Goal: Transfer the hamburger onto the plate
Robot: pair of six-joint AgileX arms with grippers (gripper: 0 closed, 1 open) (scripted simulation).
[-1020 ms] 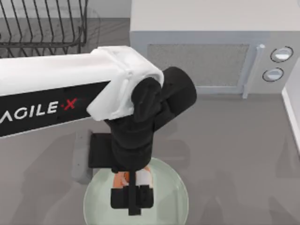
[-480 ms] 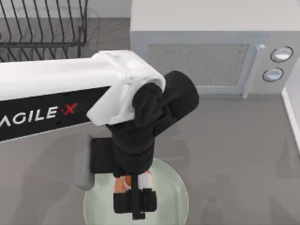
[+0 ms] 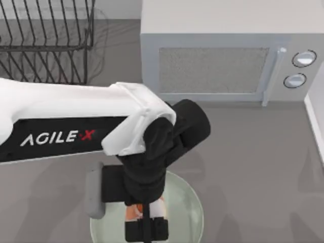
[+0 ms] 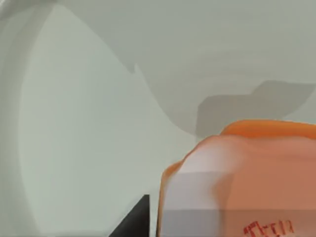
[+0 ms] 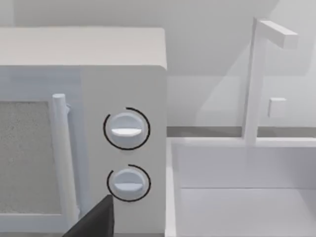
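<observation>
The hamburger [image 3: 145,210], a small orange and white lump, sits between the dark fingers of my left gripper [image 3: 147,227], which is shut on it over the plate [image 3: 188,202]. That plate is a pale mint-green disc at the table's front edge, partly hidden by the left arm. In the left wrist view the hamburger [image 4: 242,182] looms close, with the plate's surface [image 4: 84,148] right behind it and one dark finger [image 4: 134,221] beside it. A dark bit of my right gripper [image 5: 94,221] shows in front of the microwave.
A white microwave [image 3: 217,50] stands at the back, its two knobs [image 5: 126,129] and door handle facing the table. A wire dish rack [image 3: 45,35] is at the back left. A white sink [image 5: 247,197] with a faucet [image 5: 256,79] lies right of the microwave.
My left arm has shifted toward the table's front edge, carrying the hamburger with it further over the plate. More of the dish rack now shows behind the arm.
</observation>
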